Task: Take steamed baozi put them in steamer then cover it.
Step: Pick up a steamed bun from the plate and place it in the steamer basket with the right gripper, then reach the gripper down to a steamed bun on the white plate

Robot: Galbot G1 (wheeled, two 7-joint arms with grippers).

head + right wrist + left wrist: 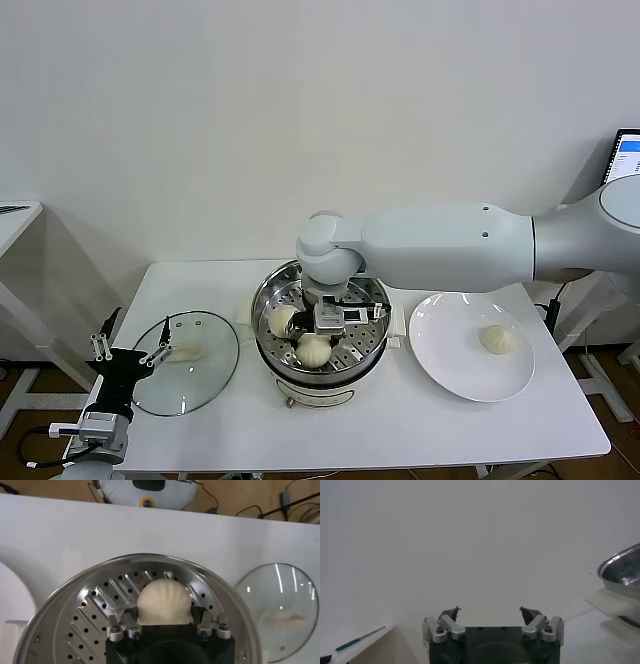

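The steamer (372, 356) stands at the table's middle, a shiny steel pot with a perforated tray (95, 605). My right gripper (322, 338) reaches down into it. Its fingers press both sides of a steamed baozi (164, 597) that rests low on the tray, and the gripper (165, 614) is shut on it. This baozi also shows in the head view (311, 351). A second baozi (282, 320) lies on the tray beside it. Another baozi (497, 340) lies on the white plate (445, 360) to the right. My left gripper (130, 346) is open and empty, parked at the table's front left.
The clear glass lid (205, 375) lies flat on the table left of the steamer, just beside my left gripper, with a pale shape at its middle. It also shows in the right wrist view (295, 595). My right arm spans over the plate and steamer.
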